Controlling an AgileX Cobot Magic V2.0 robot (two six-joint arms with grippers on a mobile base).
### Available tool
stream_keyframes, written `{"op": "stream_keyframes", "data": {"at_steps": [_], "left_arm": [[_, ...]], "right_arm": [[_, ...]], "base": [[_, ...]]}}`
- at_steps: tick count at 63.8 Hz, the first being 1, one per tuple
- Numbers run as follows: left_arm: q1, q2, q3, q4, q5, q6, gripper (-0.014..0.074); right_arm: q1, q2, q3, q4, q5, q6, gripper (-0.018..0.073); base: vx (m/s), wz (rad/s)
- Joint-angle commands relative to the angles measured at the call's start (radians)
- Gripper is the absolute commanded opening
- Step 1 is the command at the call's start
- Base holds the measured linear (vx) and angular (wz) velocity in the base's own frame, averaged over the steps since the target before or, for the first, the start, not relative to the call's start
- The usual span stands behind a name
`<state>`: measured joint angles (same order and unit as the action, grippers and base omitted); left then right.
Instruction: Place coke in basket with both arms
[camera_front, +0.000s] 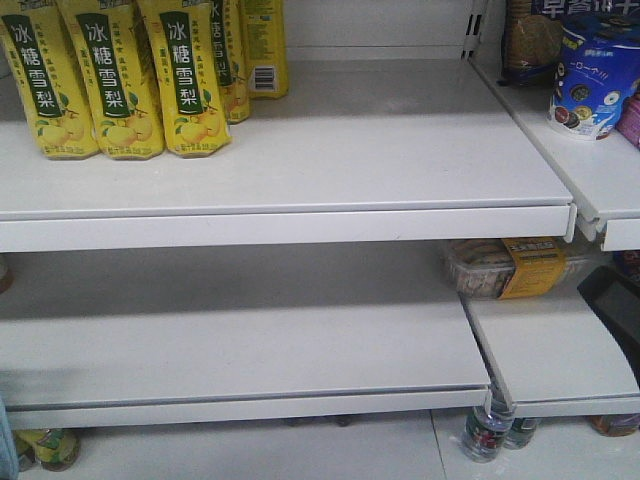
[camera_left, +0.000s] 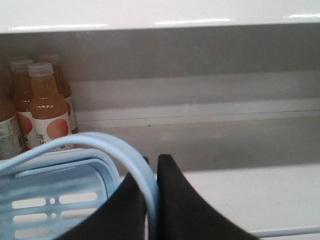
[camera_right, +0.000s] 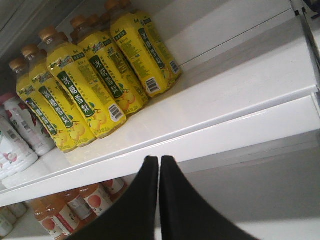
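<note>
**Basket in hand, no coke in sight**

Left claw (camera_left: 151, 200) is clamped on the basket (camera_left: 55, 200), its two black wedge fingers pinching the pale blue handle (camera_left: 131, 165) that arcs up between them. That grip looks chosen to carry the basket by its loop, leaving the mouth free for a drop-in. The plastic is smooth and slightly glossy, with slotted walls and a rounded rim.

Right claw (camera_right: 159, 200) hangs with its wedges pressed together, nothing between them, pointed up at the white shelf (camera_right: 240, 100) edge. It looks free and ready to fetch the bottle.

And the coke? Not visible in any view. What shows is yellow pear-drink bottles (camera_right: 95, 90) with faceted sides and green labels in tidy rows, orange juice bottles (camera_left: 45, 110) with pale caps beside the basket, and a plastic tray of snacks (camera_front: 510, 268) lower right. The middle shelf (camera_front: 250, 340) is plain painted metal, matt and flat.

Finding the red bottle seems to be the job still ahead.
</note>
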<state>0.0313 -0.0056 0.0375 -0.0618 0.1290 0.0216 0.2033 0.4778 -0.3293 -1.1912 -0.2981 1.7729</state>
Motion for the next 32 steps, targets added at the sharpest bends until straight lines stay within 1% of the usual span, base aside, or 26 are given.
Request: {"op": "stream_keyframes", "data": {"at_steps": [1, 5, 11, 14, 15, 18, 19, 20, 23, 24, 25, 28, 29, 32], "left_arm": [[0.002, -0.021, 0.002, 0.034, -0.147, 0.038, -0.0006], [0.002, -0.021, 0.002, 0.034, -0.147, 0.038, -0.0006], [0.002, -0.021, 0.002, 0.034, -0.147, 0.038, -0.0006], [0.002, -0.021, 0.002, 0.034, -0.147, 0.038, -0.0006], [0.002, -0.021, 0.002, 0.034, -0.147, 0.038, -0.0006], [0.002, -0.021, 0.002, 0.034, -0.147, 0.038, -0.0006], [0.002, -0.021, 0.002, 0.034, -0.147, 0.038, -0.0006], [0.002, -0.021, 0.002, 0.034, -0.147, 0.038, -0.0006], [0.002, -0.021, 0.002, 0.034, -0.147, 0.038, -0.0006], [0.002, -0.021, 0.002, 0.034, -0.147, 0.038, -0.0006], [0.002, -0.021, 0.002, 0.034, -0.147, 0.038, -0.0006], [0.002, -0.021, 0.002, 0.034, -0.147, 0.038, -0.0006], [0.002, -0.021, 0.002, 0.034, -0.147, 0.038, -0.0006], [0.002, -0.021, 0.002, 0.034, -0.147, 0.038, -0.0006]], "right_arm": [[0.026, -0.003, -0.024, 0.035, -0.001, -0.023, -0.0005], [0.048, -0.005, -0.011, 0.049, 0.017, -0.029, -0.0005], [0.07, -0.011, 0.027, 0.124, 0.055, -0.044, -0.0005], [0.07, -0.02, 0.054, 0.211, 0.087, -0.073, -0.0005], [0.07, -0.023, 0.062, 0.26, 0.099, -0.086, -0.0005], [0.07, -0.039, 0.084, 0.369, 0.136, -0.156, -0.0005], [0.07, -0.045, 0.091, 0.409, 0.154, -0.182, -0.0005], [0.07, -0.054, 0.102, 0.469, 0.167, -0.226, -0.0005], [0.07, -0.078, 0.125, 0.591, 0.207, -0.33, -0.0005], [0.07, -0.087, 0.132, 0.649, 0.216, -0.369, -0.0005], [0.07, -0.097, 0.139, 0.688, 0.224, -0.433, -0.0005], [0.07, -0.132, 0.161, 0.797, 0.235, -0.569, -0.0005], [0.07, -0.149, 0.172, 0.847, 0.236, -0.639, -0.0005], [0.07, -0.184, 0.194, 0.932, 0.226, -0.776, -0.0005]], "base": [[0.0, 0.0], [0.0, 0.0], [0.0, 0.0], [0.0, 0.0], [0.0, 0.0], [0.0, 0.0], [0.0, 0.0], [0.0, 0.0], [0.0, 0.0], [0.0, 0.0], [0.0, 0.0], [0.0, 0.0], [0.0, 0.0], [0.0, 0.0]]}}
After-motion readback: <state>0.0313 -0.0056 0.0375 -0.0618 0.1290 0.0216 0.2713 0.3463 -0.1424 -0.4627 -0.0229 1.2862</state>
